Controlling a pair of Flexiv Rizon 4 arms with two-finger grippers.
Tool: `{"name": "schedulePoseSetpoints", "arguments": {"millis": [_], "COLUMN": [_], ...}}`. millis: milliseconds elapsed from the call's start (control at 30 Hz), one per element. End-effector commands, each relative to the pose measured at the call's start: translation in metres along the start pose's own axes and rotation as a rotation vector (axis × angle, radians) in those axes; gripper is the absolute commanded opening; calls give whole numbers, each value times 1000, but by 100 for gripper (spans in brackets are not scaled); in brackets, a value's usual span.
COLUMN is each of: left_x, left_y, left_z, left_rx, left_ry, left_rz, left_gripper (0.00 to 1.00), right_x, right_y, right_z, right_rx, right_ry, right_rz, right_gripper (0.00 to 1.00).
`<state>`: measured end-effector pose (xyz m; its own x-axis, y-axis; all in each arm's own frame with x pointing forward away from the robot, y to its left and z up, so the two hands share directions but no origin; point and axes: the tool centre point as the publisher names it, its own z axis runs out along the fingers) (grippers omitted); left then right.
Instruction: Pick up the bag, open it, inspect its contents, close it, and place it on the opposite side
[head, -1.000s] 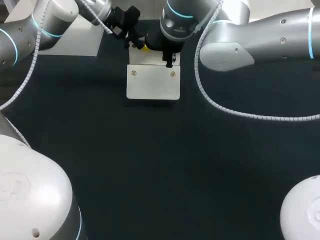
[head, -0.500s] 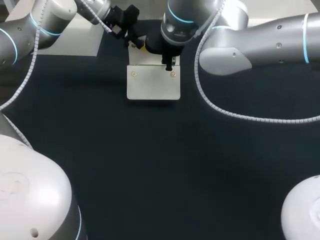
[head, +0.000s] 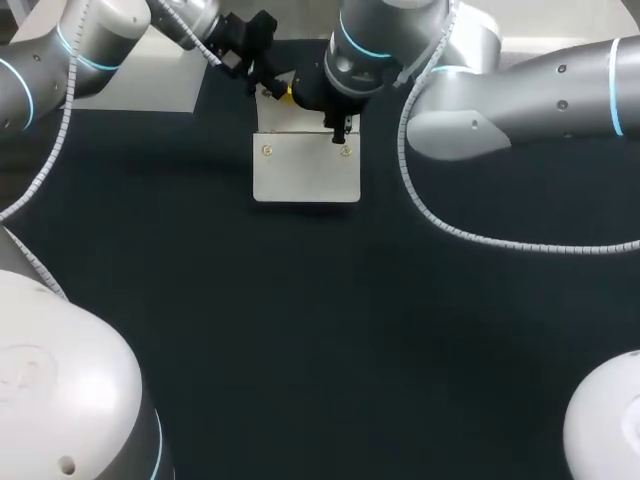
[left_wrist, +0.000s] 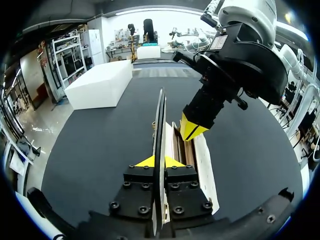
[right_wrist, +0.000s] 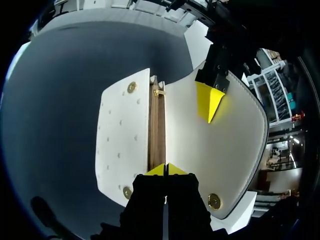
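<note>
Left gripper (left_wrist: 159, 162): clamped on the flap (left_wrist: 160, 120), holding it upright
Right gripper (right_wrist: 165, 170): tips pinched together at the mouth
Bag (head: 306, 175): white, far middle of table (head: 300, 320)

Overhead, the grey right-arm wrist (head: 352, 55) covers the far edge of the flat white leather bag (head: 306, 172); its interior can't be made out.

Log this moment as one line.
bag: flap open | left fingers: shut on flap | right fingers: shut on bag rim
</note>
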<state>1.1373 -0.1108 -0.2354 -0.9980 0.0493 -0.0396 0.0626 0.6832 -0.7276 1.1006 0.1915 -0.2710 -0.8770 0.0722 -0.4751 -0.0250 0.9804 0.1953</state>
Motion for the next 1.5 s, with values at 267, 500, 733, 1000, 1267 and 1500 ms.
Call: {"name": "schedulePoseSetpoints", "arguments": {"millis": [267,500,733,1000,1267,1500], "left_x": [0,1,-4,-4,3,10], "left_y": [-1,-1,2,2,-4,-10], "left_z": [-3,-1,-1,-1,-2,-4], "left_rx": [18,13,25,45,62,82], "left_ry": [20,19,7,8,21,20], "left_rz": [-4,-10,-55,-71,-51,-33], "left_gripper": [0,0,0,0,0,0], "right_x": [11,8,17,32,32,25], "right_y": [-6,-2,-2,-6,-3,3], "right_z": [12,18,17,21,21,28], "right_rx": [7,11,23,28,24,33], "right_ry": [-20,-17,-11,20,29,67], "right_rz": [-13,-17,-38,-34,-43,-62], "right_gripper": [0,0,0,0,0,0]}}
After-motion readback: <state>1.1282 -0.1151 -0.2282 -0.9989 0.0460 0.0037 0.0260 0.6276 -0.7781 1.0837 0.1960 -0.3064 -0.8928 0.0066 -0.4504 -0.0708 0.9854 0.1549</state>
